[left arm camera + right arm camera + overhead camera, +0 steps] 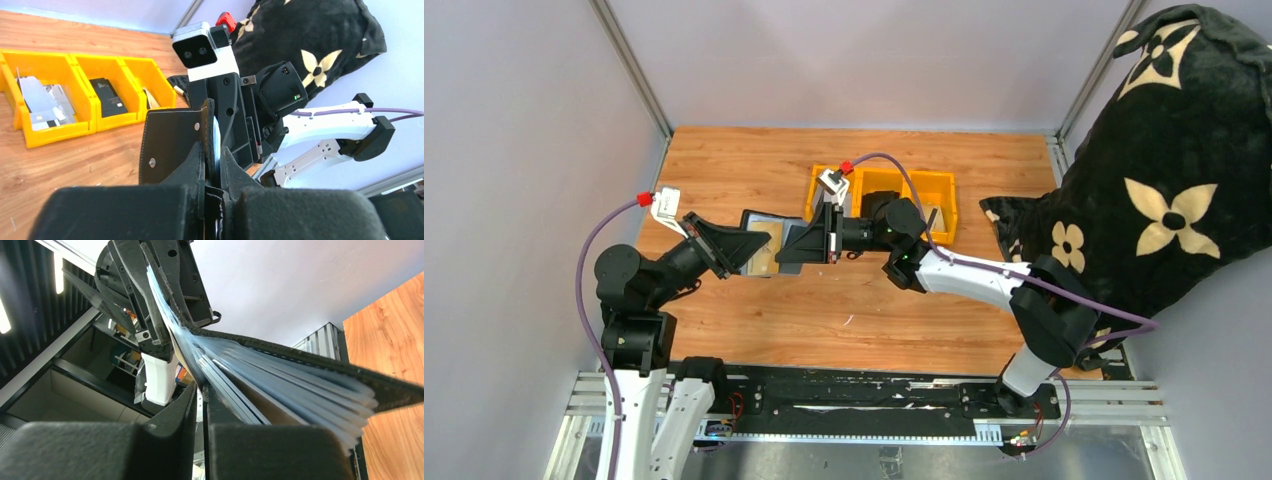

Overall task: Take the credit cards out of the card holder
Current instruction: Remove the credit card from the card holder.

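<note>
Both grippers meet above the middle of the wooden table. My left gripper is shut on the black card holder, which hangs open in the air. Clear plastic sleeves show edge-on beside the holder's flap. My right gripper faces the left one, and its fingers are closed on the thin pale edge of a card at the holder's mouth. In the right wrist view several clear plastic sleeves fan out under the black cover. The left gripper shows beyond them.
Three joined yellow bins stand behind the grippers; one holds a chunky black item, another pale papers. A big black cushion with cream flowers fills the right side. Grey walls and metal posts enclose the table.
</note>
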`<state>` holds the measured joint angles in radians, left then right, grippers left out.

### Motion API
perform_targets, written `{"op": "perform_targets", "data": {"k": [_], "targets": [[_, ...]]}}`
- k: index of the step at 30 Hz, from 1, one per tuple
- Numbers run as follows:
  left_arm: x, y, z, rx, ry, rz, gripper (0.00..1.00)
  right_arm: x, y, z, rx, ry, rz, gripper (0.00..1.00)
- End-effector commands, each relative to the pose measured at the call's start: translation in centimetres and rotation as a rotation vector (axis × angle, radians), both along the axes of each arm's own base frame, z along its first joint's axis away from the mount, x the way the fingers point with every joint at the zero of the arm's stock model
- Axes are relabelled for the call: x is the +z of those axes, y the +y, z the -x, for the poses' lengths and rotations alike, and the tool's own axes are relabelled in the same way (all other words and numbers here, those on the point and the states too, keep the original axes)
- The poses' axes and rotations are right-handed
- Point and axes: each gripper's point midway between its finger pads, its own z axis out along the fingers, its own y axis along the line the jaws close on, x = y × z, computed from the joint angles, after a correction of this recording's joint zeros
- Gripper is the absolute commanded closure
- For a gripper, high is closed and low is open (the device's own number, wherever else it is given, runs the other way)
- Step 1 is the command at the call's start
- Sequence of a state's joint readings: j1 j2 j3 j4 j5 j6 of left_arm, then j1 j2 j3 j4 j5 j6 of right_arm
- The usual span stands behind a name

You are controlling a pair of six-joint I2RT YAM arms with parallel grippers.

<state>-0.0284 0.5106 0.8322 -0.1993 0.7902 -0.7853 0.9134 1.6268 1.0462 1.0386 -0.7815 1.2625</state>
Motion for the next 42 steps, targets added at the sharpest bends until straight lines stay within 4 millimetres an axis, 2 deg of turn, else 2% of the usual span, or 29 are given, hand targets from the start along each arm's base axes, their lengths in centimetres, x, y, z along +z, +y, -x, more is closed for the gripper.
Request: {"op": "perform_targets", "data": {"k": [1, 3, 5, 8, 15, 19, 23, 28, 32, 36, 39, 42], "targets": [[0.9, -0.7, 1.0, -0.058, -0.033, 0.011, 0.92, 4.0, -1.3, 2.4, 0.046, -0.060, -0.161, 0.96], [0.6, -0.7, 0.9, -0.056, -0.026, 0.011, 0.84, 4.6, -1.7, 2.7, 0.054, -0.066, -0.184, 1.00], [0.6, -0.6, 0.9, -0.053, -0.022, 0.013, 0.76, 4.7, -1.9, 2.9, 0.054, -0.070, -0.193, 1.00], [0.7, -0.7, 0.8, -0.059, -0.014, 0.026, 0.75, 4.4, -2.3, 3.0, 0.041, -0.072, -0.187, 1.00], [1.2, -1.4, 1.6, -0.126, -0.003, 0.061, 0.79, 2.2, -3.2, 2.2, -0.045, -0.117, -0.104, 1.00], [1.5, -1.4, 1.6, -0.131, 0.002, 0.074, 0.85, 1.3, -3.6, 2.0, -0.092, -0.146, -0.044, 1.00], [1.7, -1.3, 1.5, -0.120, -0.003, 0.081, 0.92, 1.1, -4.1, 2.1, -0.113, -0.155, -0.040, 1.00], [2.1, -1.3, 1.6, -0.120, -0.006, 0.085, 0.93, 0.6, -4.5, 2.0, -0.136, -0.149, -0.035, 1.00], [2.2, -1.3, 1.6, -0.118, -0.004, 0.085, 0.91, 1.1, -4.8, 2.0, -0.148, -0.144, -0.063, 1.00], [2.2, -1.3, 1.6, -0.114, -0.002, 0.090, 0.93, 2.5, -4.5, 2.6, -0.093, -0.144, -0.106, 0.74], [2.2, -1.2, 1.5, -0.108, -0.002, 0.094, 0.93, 3.0, -4.3, 2.6, -0.086, -0.150, -0.121, 0.65], [2.2, -1.2, 1.5, -0.106, -0.003, 0.093, 0.93, 2.9, -3.9, 2.5, -0.084, -0.150, -0.111, 0.62]]}}
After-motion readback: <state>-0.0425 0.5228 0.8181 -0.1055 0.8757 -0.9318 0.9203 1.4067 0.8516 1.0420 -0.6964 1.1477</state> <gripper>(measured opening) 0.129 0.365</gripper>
